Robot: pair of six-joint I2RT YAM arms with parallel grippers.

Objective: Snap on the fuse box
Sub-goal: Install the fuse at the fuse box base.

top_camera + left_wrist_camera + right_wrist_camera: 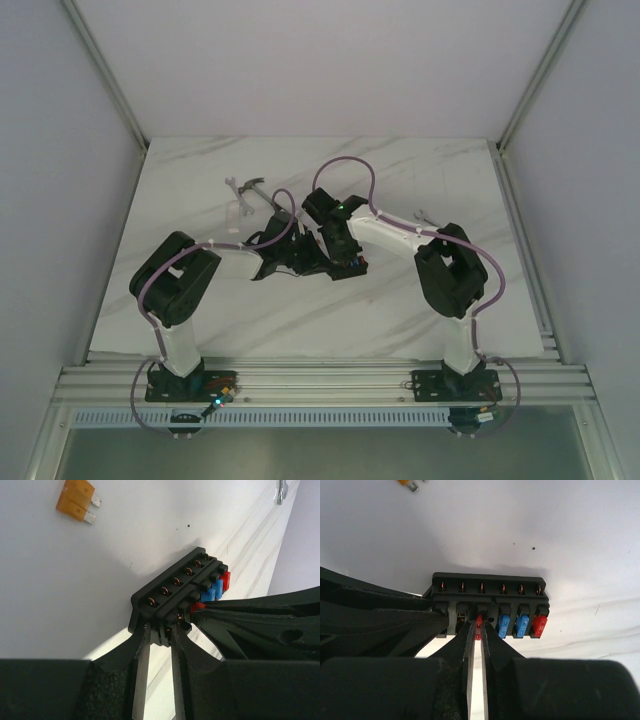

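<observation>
- A small black rectangular plastic fuse box [490,594] is sitting at the middle of a white, marble-patterned bench [300,325], between the two arms where they are meeting.
- It cannot be told whether the fuse box is resting on the bench or hanging just above it; a soft shadow is lying beneath it.
- The left end effector [161,630] is pinching one short end of the fuse box, with one black finger on each side of that end.
- The right end effector [478,627] is reaching in from the long front side. Its fingers are pressed almost together, pinching a small red blade fuse [478,621] that is sitting in a slot near the middle of the row.
- Beside that fuse, towards the free end of the box, two blue fuses [504,625] are standing in their slots, followed by a second red fuse [540,625] in the last slot.
- Six copper-coloured contacts [481,586] are showing in a line along the far edge of the box.
- A loose orange blade fuse [76,501] is lying flat on the bench, well apart from the box.
- Farther back on the bench, a hammer [256,187] is lying to the left and a small silver spanner [421,213] to the right, both clear of the arms' working spot.
</observation>
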